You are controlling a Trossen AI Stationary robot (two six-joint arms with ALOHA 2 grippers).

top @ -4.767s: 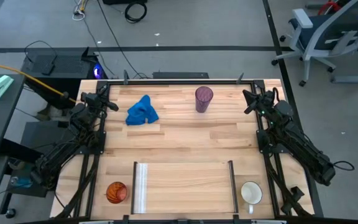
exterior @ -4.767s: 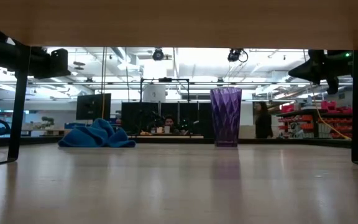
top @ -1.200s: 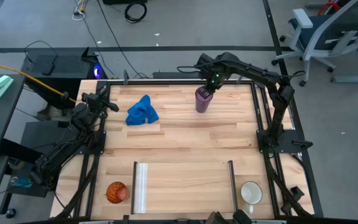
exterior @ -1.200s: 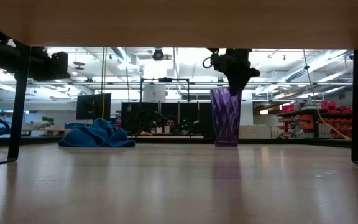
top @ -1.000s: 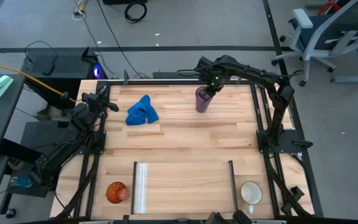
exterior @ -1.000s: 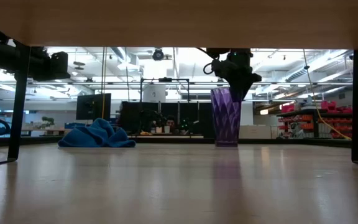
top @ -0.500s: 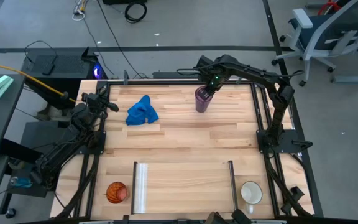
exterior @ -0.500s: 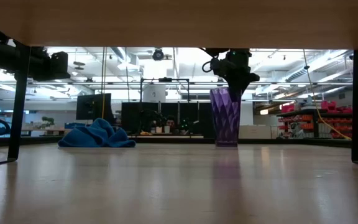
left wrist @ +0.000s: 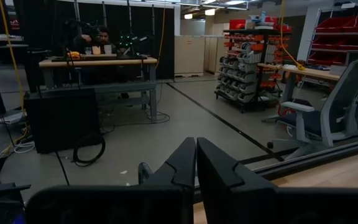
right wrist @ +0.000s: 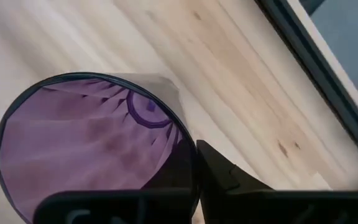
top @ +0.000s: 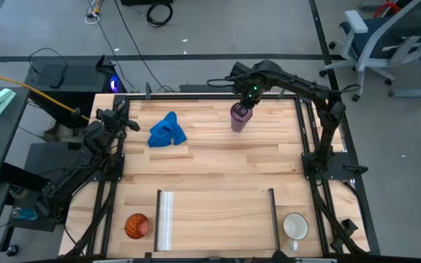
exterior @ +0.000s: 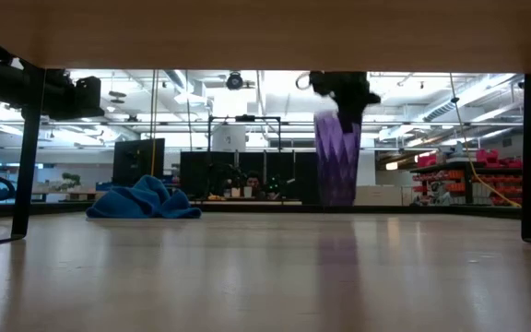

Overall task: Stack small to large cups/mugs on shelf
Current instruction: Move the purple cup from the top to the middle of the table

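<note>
The purple tumbler (top: pixel 239 117) hangs at the table's far side, a little above the wood in the low view (exterior: pixel 337 161). My right gripper (top: pixel 246 102) is shut on its rim from above, and it also shows in the low view (exterior: pixel 343 97). The orange cup (top: pixel 137 225) stands at the near left and the white mug (top: pixel 295 226) at the near right. They flank the light-wood shelf (top: pixel 218 219), which stands raised above the table on black legs. My left gripper (left wrist: pixel 196 163) is shut and empty at the far left corner (top: pixel 120 117). My right gripper holds the tumbler by its rim wall (right wrist: pixel 190 144), on the side toward the table's far right. One finger (right wrist: pixel 219 174) is outside the wall; the other shows darkly through the purple wall, inside. The fingers point down from above. The tumbler hangs about upright, its base clear of the table.
A crumpled blue cloth (top: pixel 167 131) lies at the far left of the table. The shelf has a silver rail (top: pixel 165 219) at its left end and a dark rail (top: pixel 272 218) at its right end. Black frame rails run along the table's edges.
My right gripper has risen with the purple tumbler. The tumbler stood on the table a second ago and now hangs a little clear of it, still about upright.
</note>
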